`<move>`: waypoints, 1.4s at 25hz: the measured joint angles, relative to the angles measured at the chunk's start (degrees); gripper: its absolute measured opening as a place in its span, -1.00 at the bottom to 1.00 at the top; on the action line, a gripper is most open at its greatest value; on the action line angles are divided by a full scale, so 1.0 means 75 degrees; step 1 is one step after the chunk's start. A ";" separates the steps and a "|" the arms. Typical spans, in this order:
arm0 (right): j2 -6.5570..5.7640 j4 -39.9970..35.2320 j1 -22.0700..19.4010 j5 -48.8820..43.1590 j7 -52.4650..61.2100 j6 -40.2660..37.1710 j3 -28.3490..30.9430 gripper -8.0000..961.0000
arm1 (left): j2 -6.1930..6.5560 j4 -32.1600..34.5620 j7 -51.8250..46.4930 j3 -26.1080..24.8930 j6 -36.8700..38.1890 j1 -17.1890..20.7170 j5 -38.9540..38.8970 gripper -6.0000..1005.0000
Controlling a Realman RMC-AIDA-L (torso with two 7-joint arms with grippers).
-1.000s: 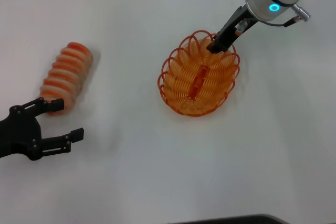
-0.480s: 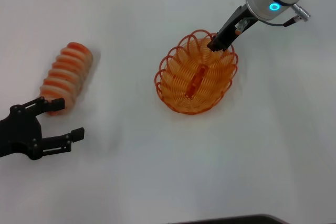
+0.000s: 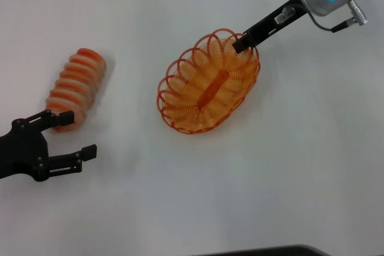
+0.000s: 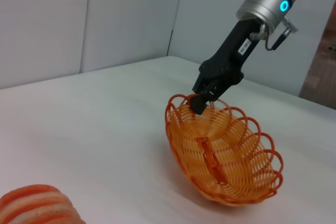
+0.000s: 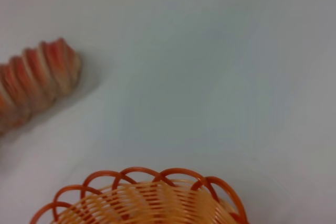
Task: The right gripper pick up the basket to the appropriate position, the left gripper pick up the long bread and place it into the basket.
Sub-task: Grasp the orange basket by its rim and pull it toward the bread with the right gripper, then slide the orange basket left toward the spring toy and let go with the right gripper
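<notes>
The orange wire basket sits at the table's middle, tilted, and also shows in the left wrist view and the right wrist view. My right gripper is shut on the basket's far right rim and holds that end raised; it shows in the left wrist view too. The long bread, cream with orange-red stripes, lies at the left, and shows in the right wrist view. My left gripper is open, just in front of the bread's near end.
The white table carries nothing else. A grey wall stands behind it in the left wrist view. A dark edge runs along the table's front.
My right gripper has pulled the basket left and lifted its held end, so the basket has turned and tilted. The left gripper and the bread have not moved.
</notes>
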 joint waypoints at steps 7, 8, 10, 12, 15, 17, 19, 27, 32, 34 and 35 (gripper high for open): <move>-0.0319 0.0306 -0.0288 0.0950 0.0251 -0.0538 0.1121 -0.79 | -0.0004 0.0000 0.0035 -0.0001 -0.0005 -0.0010 0.0002 0.81; -0.0386 0.0389 -0.0347 0.1129 0.0314 -0.0586 0.1218 -0.80 | -0.0004 0.0000 0.0035 0.0001 -0.0005 -0.0015 0.0001 0.81; -0.0495 0.0531 -0.0460 0.1448 0.0458 -0.0670 0.1307 -0.80 | -0.0004 0.0007 0.0028 0.0003 -0.0004 -0.0021 -0.0003 0.81; -0.0556 0.0609 -0.0553 0.1603 0.0743 -0.0724 0.1327 -0.81 | -0.0004 0.0020 0.0013 0.0006 0.0001 -0.0023 -0.0013 0.81; -0.0570 0.0635 -0.0626 0.1625 0.1296 -0.0741 0.1298 -0.81 | -0.0004 0.0038 0.0010 0.0004 0.0000 -0.0025 -0.0020 0.81; -0.0566 0.0636 -0.0665 0.1588 0.1732 -0.0700 0.1263 -0.81 | -0.0004 0.0043 0.0010 -0.0002 -0.0003 -0.0030 -0.0022 0.81; -0.0504 0.0609 -0.0727 0.1509 0.2127 -0.0581 0.1249 -0.81 | -0.0004 0.0045 0.0010 -0.0003 -0.0004 -0.0036 -0.0024 0.81; -0.0058 0.0449 -0.1092 0.1440 0.2948 0.0332 0.1246 -0.82 | -0.0019 0.0038 0.0011 -0.0006 -0.0016 -0.0080 -0.0031 0.81; 0.0131 0.0079 -0.1170 0.1470 0.3165 0.0388 0.1263 -0.82 | -0.0027 0.0021 0.0009 -0.0005 -0.0016 -0.0144 -0.0032 0.81; 0.0144 0.0115 -0.1186 0.1497 0.3202 0.0417 0.1273 -0.80 | -0.0027 0.0020 0.0005 -0.0005 -0.0016 -0.0152 -0.0032 0.81; 0.0149 0.0146 -0.1206 0.1508 0.3204 0.0449 0.1276 -0.79 | -0.0027 0.0020 0.0001 -0.0006 -0.0017 -0.0150 -0.0032 0.81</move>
